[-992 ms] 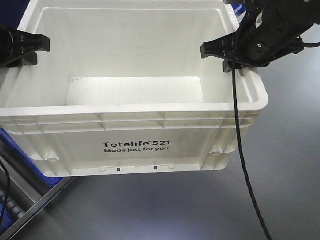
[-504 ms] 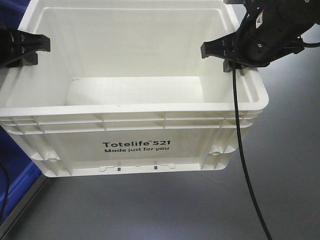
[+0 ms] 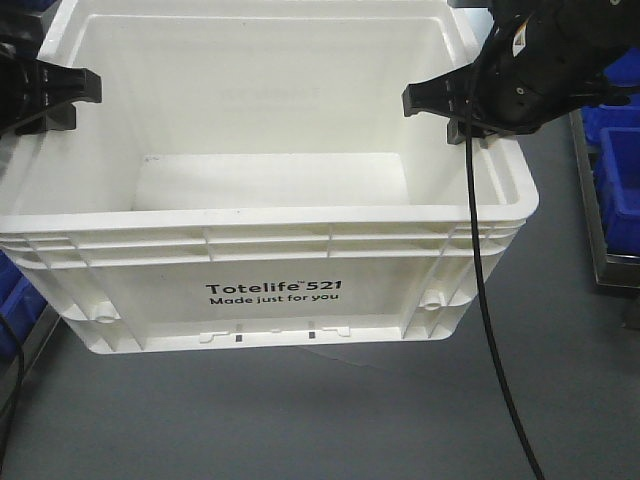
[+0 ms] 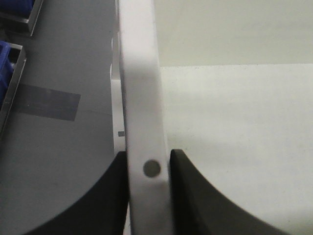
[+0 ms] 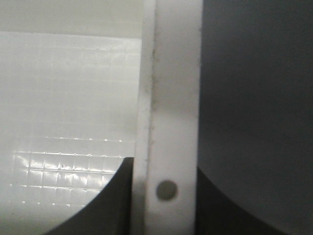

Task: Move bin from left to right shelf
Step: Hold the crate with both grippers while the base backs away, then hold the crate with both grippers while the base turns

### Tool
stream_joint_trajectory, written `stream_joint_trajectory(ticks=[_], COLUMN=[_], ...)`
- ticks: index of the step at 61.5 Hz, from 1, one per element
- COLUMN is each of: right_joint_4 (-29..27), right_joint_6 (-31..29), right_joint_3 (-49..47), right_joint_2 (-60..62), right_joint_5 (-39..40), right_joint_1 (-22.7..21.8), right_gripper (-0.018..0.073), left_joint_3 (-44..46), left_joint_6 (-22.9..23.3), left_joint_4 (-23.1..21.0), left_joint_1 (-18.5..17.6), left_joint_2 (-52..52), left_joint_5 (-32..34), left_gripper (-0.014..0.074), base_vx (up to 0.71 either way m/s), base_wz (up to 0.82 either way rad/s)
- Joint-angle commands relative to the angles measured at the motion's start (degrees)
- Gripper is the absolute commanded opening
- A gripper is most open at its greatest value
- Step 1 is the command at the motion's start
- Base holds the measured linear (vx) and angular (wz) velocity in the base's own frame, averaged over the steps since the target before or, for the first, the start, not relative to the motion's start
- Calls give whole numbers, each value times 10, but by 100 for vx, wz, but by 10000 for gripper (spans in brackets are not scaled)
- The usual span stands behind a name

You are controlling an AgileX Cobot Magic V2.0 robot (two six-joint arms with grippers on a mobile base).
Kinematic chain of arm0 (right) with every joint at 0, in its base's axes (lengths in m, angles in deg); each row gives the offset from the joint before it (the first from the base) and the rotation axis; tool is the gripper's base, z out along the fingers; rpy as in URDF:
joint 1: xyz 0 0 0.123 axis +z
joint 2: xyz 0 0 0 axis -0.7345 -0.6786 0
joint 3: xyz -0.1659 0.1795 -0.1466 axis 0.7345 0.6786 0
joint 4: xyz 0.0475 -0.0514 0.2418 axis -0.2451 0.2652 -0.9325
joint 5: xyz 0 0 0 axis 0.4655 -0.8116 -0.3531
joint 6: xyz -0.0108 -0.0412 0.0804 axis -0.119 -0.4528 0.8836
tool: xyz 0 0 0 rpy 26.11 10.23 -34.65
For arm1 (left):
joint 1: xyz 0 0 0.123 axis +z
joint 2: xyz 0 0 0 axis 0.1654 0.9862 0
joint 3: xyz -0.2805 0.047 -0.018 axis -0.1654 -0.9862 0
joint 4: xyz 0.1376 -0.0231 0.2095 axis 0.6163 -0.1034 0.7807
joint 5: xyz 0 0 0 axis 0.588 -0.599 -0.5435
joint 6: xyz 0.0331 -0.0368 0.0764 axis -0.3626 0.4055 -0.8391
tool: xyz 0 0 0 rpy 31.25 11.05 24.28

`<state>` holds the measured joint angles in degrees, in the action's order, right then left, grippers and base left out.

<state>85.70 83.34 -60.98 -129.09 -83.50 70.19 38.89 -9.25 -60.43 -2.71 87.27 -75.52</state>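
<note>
The bin (image 3: 270, 290), a large white tote printed "Totelife 521 Made just for you", hangs in the air over grey floor and fills most of the front view. It holds nothing inside. My left gripper (image 3: 62, 95) is shut on the bin's left rim (image 4: 142, 98), one finger on each side of the wall. My right gripper (image 3: 440, 100) is shut on the right rim (image 5: 171, 98) in the same way. Both wrist views show the white rim pinched between dark pads, with the bin's floor (image 5: 68, 122) on the inner side.
Blue bins (image 3: 615, 170) sit on a metal-framed shelf at the right edge. More blue bins (image 3: 15, 300) and a shelf frame (image 4: 12, 83) show at the lower left. Grey floor (image 3: 300, 420) lies below the bin. A black cable (image 3: 480, 300) hangs from my right arm across the bin's front right corner.
The surroundings have slid left behind the held bin: the left shelf and blue bins have nearly left view, and a shelf with blue bins has come in at the right. Both grips are unchanged.
</note>
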Motion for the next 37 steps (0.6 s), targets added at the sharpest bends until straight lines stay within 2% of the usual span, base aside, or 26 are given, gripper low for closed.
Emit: stream_joint_trajectory(ticks=[1, 18, 37], right_joint_4=[42, 42, 42], right_joint_6=[-5, -5, -5], right_joint_3=[-21, -21, -21], right_joint_2=[32, 32, 32], right_joint_5=[46, 46, 46], right_joint_1=[-4, -4, -4], right_gripper=[83, 83, 83], left_joint_3=[23, 23, 23], left_joint_6=[-8, -8, -8], left_joint_4=[10, 10, 10], left_joint_1=[0, 0, 0], left_joint_2=[-27, -27, -27], left_joint_5=[57, 57, 58], left_gripper=[148, 148, 148], base_vx=[12, 10, 9], base_wz=[-37, -28, -14])
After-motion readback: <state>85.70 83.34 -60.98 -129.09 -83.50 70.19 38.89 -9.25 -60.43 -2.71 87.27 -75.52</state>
